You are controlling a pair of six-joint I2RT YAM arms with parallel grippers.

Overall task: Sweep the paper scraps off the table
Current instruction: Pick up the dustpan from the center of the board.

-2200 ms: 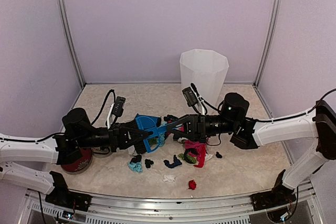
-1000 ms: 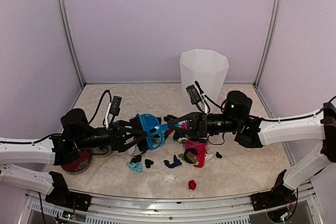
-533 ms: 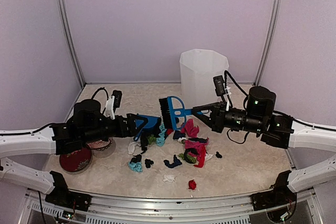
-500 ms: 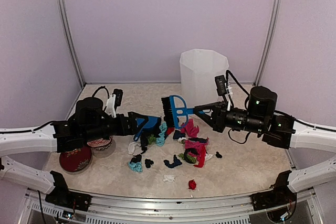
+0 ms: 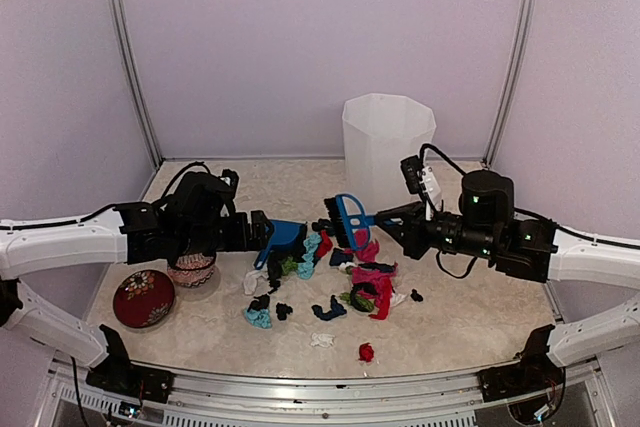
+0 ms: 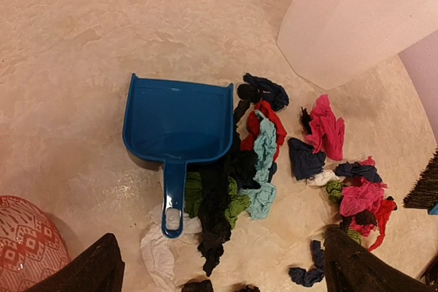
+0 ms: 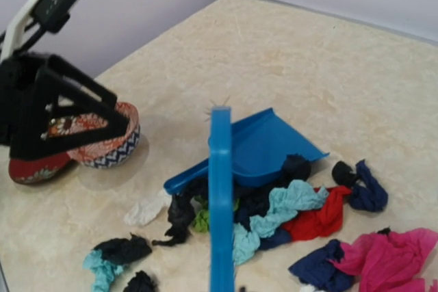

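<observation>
Both arms have drawn apart from the middle of the overhead frame. Left gripper (image 5: 258, 231) has backed off to the left and let go of the blue brush. Right gripper (image 5: 385, 219) has swung the blue brush (image 5: 348, 219) up towards the white bin (image 5: 388, 142) at upper centre-right.

Left jaws stand wide and empty, with the pan lying flat on the table (image 5: 470, 327) just ahead of them. Right jaws are clenched on the brush handle, and the bristles appear lifted off the surface.

Sweeping looks barely begun. The pan holds nothing, and the paper scraps (image 5: 365, 277) lie strewn across the centre of the table. Some touch the pan's right side and handle, while a red one and a white one sit apart near the lower edge. All of them are left to gather and tip out.
</observation>
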